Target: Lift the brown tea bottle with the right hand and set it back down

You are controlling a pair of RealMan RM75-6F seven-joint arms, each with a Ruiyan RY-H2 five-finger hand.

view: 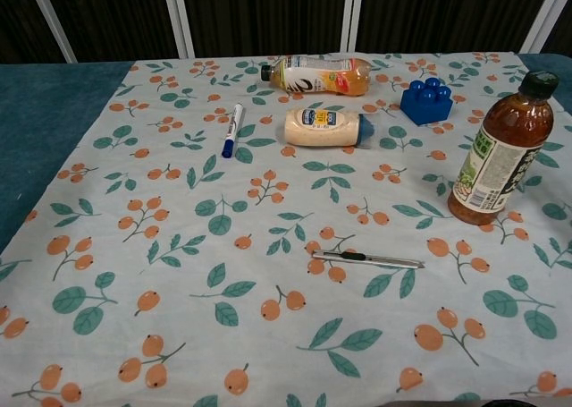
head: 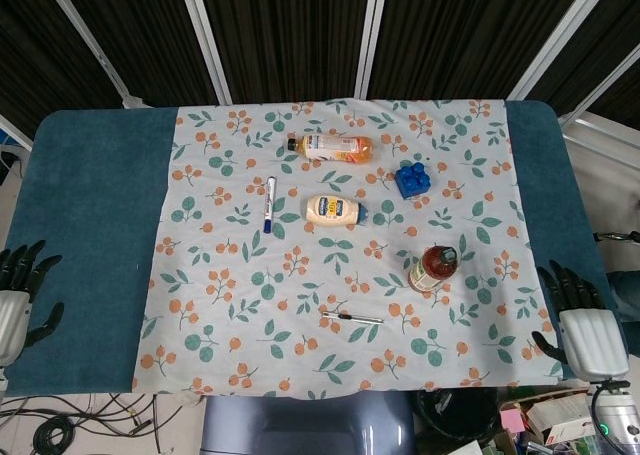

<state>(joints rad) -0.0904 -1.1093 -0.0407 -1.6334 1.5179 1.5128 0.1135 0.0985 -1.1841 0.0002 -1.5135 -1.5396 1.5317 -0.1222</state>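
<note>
The brown tea bottle (head: 435, 267) (view: 499, 149) stands upright on the floral cloth at the right, with nothing touching it. My right hand (head: 583, 328) is far off to the bottle's right, over the table's front right corner, open with fingers spread and empty. My left hand (head: 18, 297) hangs open at the table's front left edge. Neither hand shows in the chest view.
On the floral cloth (head: 250, 315) lie an orange juice bottle (head: 333, 147) (view: 320, 73), a mayonnaise bottle (head: 335, 211) (view: 327, 127), a blue brick (head: 411, 179) (view: 426, 99), a marker (head: 269, 203) (view: 231, 129) and a thin pen (head: 352, 318) (view: 368, 259).
</note>
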